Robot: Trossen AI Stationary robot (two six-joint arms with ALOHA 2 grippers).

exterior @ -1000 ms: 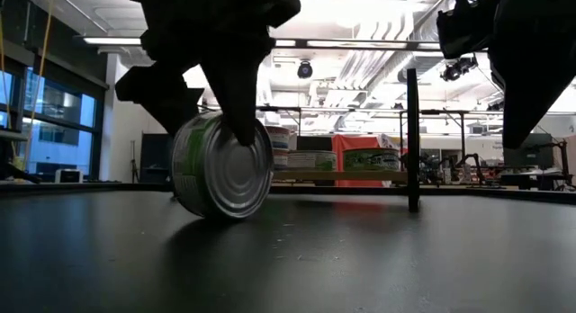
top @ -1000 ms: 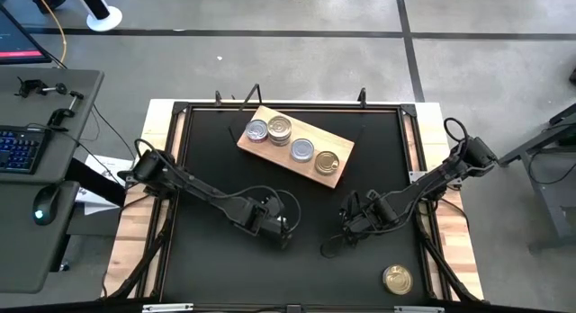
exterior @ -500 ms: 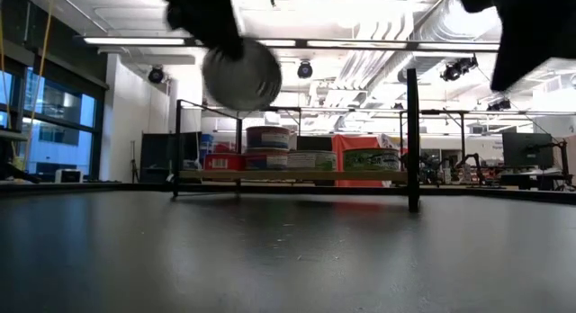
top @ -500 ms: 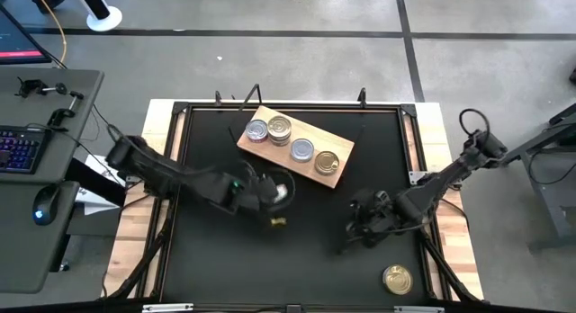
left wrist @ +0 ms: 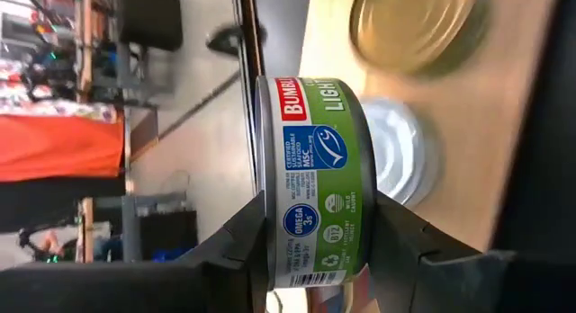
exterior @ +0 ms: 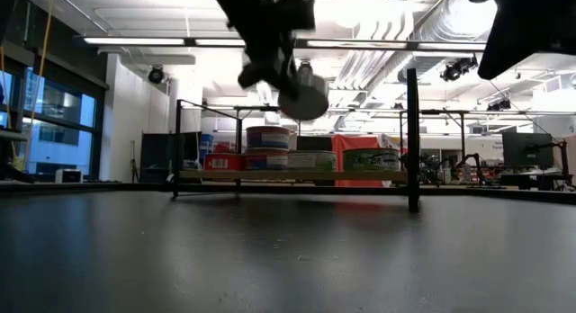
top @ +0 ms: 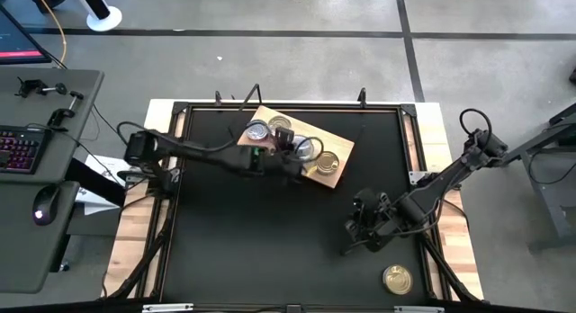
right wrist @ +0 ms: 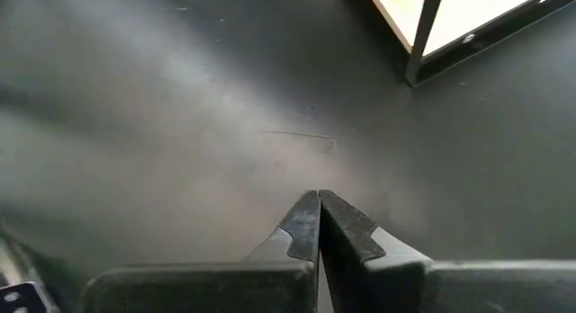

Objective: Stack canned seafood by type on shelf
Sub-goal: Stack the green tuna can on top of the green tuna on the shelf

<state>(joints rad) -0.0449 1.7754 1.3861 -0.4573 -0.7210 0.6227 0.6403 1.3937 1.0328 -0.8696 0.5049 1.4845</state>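
Note:
My left gripper [top: 290,156] hangs over the wooden shelf [top: 340,174] at the table's far side, shut on a green-labelled tin [left wrist: 315,178]. In the low view that tin [exterior: 303,97] is in the air above the shelf [exterior: 297,175]. Lying flat on the shelf are two silver tins [top: 258,130] [top: 306,149], a gold-lidded tin [top: 327,162] and another tin [top: 281,124]. A further gold tin [top: 397,278] lies flat near the table's near right corner. My right gripper [top: 360,232] is shut and empty, low over the tabletop to the right of the middle. My left gripper pinches the tin between its two fingers [left wrist: 243,236], one on each flat face, with the green label wall [left wrist: 317,151] showing between them. The tin is lifted clear and held on edge, its flat faces upright, above the shelf's tins.
Black posts [exterior: 412,138] of the table's frame rise at the far edge behind the shelf. A corner of the shelf with its black leg shows at the top right of the right wrist view. Bare black tabletop [top: 252,250] spreads between the shelf and the near edge.
My left gripper has lifted the tin, which stood on edge on the middle of the table, clear of the surface. It carried the tin up and toward the far edge until it hung over the shelf. My right gripper has drifted slightly toward the near edge, staying shut.

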